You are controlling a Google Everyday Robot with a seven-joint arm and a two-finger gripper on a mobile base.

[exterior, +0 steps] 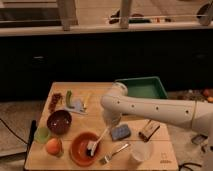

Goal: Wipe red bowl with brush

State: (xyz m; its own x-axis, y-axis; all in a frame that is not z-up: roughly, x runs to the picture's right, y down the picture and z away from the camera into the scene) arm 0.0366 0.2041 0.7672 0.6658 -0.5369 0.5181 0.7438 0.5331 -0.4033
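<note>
The red bowl [82, 149], wide and shallow, sits near the front left of the wooden table [162, 157]. The brush [98, 140] slants down from my gripper, its pale handle pointing up right and its bristle head resting inside the bowl's right half. My gripper [110, 125] hangs under the white arm just up and right of the bowl and is shut on the top of the brush handle. The arm hides most of the gripper.
A dark maroon bowl [59, 121], a light green cup [42, 134] and an orange fruit [53, 146] lie left of the red bowl. A blue sponge [120, 132], a fork [114, 154], a clear cup [140, 151] and a brown item [149, 131] lie to its right. A green tray [142, 88] stands at the back.
</note>
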